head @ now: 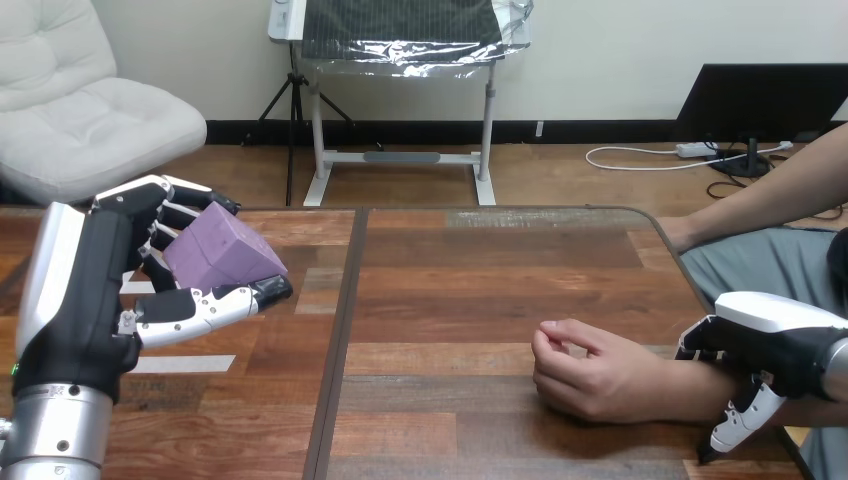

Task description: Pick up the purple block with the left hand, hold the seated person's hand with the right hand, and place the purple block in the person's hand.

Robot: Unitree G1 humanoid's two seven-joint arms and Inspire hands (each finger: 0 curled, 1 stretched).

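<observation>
The purple block (220,250) is up off the table at the view's left, gripped in my left hand (100,290), with fingers curled over its top and the thumb under its lower edge. The person's hand (600,380) rests on the wooden table (450,290) at lower right, its fingers loosely curled inward. My right hand (780,330) lies over the person's wrist. Its fingers bend down on the far side and its thumb (740,425) reaches down on the near side.
The person's other forearm (760,205) is beside the table's far right corner. A strip of white tape (185,365) lies on the table under my left hand. A dark seam (340,340) runs front to back through the tabletop.
</observation>
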